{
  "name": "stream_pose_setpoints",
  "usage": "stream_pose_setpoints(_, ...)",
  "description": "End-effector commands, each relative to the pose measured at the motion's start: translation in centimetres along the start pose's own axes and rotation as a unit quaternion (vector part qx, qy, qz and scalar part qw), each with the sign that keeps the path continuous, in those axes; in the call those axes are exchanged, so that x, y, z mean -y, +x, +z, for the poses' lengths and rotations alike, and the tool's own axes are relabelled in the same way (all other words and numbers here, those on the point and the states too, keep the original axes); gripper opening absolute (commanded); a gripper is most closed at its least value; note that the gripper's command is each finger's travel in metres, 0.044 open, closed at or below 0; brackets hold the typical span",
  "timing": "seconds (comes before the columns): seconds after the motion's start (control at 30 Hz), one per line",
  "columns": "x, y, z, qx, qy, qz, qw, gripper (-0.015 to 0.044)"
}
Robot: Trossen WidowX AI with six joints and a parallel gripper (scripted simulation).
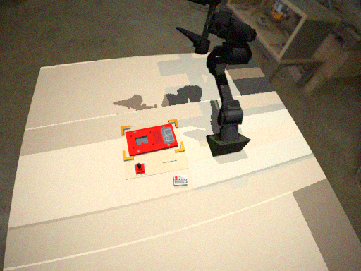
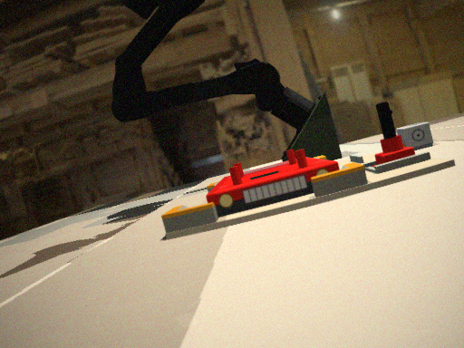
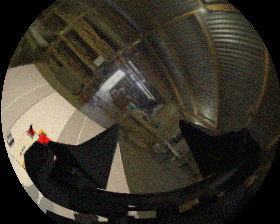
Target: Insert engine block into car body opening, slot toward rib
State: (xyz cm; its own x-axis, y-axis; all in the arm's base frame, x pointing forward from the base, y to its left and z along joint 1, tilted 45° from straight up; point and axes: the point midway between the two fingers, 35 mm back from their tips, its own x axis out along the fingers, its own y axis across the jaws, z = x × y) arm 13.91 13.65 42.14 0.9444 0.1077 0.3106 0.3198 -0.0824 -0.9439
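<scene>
The engine block (image 1: pixel 139 169) (image 2: pixel 392 144), red with a black upright post, stands on a small pale pad in front of the car body. It shows small at the left of the wrist view (image 3: pixel 31 132). The red car body (image 1: pixel 148 149) (image 2: pixel 249 181) (image 3: pixel 44 138) lies flat between corner brackets. Its opening (image 1: pixel 141 140) shows grey inside in the top view, with no block in it; the rib cannot be made out clearly. My gripper (image 1: pixel 181 13) (image 3: pixel 150 125) is open and empty, high above the table's back and far from both. The exterior view does not show the fingers.
Yellow-topped brackets (image 1: pixel 125 130) (image 2: pixel 340 179) stand at the car body's corners on a thin board (image 1: pixel 155 165). A small grey-white box (image 1: pixel 180 181) (image 2: pixel 416 136) with a red dot lies just off the board's front edge. The arm's base (image 1: pixel 227 145) stands to the right.
</scene>
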Motion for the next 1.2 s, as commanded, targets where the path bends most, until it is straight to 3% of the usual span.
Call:
stream_pose_setpoints(0.0,0.0,0.0,0.0,0.0,0.0,0.0,1.0,0.0426)
stream_pose_setpoints(0.6,-1.2,1.4,7.8,0.053,0.032,-0.009,0.998,0.044)
stream_pose_setpoints(1.17,-6.1,2.9,15.3,0.113,0.086,0.053,0.989,0.044)
